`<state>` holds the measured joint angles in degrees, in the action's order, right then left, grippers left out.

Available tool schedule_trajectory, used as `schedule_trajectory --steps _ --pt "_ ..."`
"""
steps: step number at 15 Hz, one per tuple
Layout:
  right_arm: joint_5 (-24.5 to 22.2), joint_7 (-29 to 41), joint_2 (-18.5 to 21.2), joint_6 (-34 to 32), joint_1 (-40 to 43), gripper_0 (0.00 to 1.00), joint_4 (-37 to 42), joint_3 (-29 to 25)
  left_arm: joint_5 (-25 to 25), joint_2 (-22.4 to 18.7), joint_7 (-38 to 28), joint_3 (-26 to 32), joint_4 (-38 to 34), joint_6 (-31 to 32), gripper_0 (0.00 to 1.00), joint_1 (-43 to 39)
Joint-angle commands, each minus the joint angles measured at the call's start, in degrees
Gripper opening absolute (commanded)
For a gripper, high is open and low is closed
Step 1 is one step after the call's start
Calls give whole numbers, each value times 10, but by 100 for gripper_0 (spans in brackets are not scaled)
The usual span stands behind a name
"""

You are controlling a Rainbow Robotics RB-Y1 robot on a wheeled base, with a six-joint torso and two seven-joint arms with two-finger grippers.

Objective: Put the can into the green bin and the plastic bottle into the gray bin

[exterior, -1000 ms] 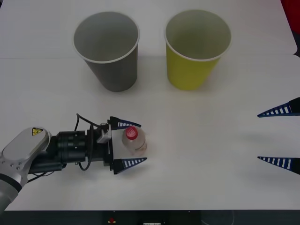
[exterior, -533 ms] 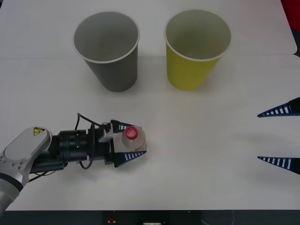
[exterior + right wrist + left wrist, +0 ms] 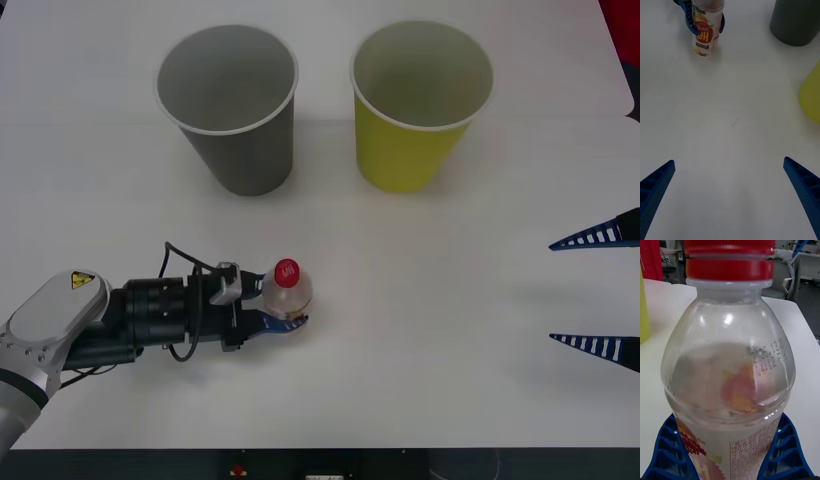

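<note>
The plastic bottle (image 3: 287, 290), clear with a red cap, stands upright on the white table near the front left. My left gripper (image 3: 283, 306) is shut on its lower body, one blue finger (image 3: 666, 444) on each side of the bottle (image 3: 728, 363). From the right wrist I see the bottle (image 3: 706, 32) held by those fingers (image 3: 688, 23). The gray bin (image 3: 230, 105) stands at the back left and the green bin (image 3: 420, 100) at the back right, both upright. My right gripper (image 3: 552, 292) waits open at the table's right edge. The can is out of view.
Bare white table (image 3: 420, 300) lies between the bottle and both bins. The table's front edge (image 3: 400, 448) runs close below my left arm. In the left wrist view a chair and room furniture show beyond the far table edge.
My left gripper's fingers have closed from wide open onto the plastic bottle. The bottle's cap now sits slightly higher in the front view. The right arm has not moved.
</note>
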<state>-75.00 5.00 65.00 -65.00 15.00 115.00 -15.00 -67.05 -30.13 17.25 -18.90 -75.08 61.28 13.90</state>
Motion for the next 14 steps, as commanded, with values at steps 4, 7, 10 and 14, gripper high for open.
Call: schedule_trajectory --steps 4,7,10,14 --pt "0 0 0 0 0 100 0 0 -5 -48 -51 0 -45 8 0 -2" --pt "0 0 0 0 0 100 0 0 -17 -82 -120 11 -111 9 0 -22" --pt "0 0 0 0 0 100 0 0 -66 -120 -224 52 -203 10 0 -55" --pt "0 0 0 0 0 100 0 0 -117 -155 -378 113 -300 35 0 -83"
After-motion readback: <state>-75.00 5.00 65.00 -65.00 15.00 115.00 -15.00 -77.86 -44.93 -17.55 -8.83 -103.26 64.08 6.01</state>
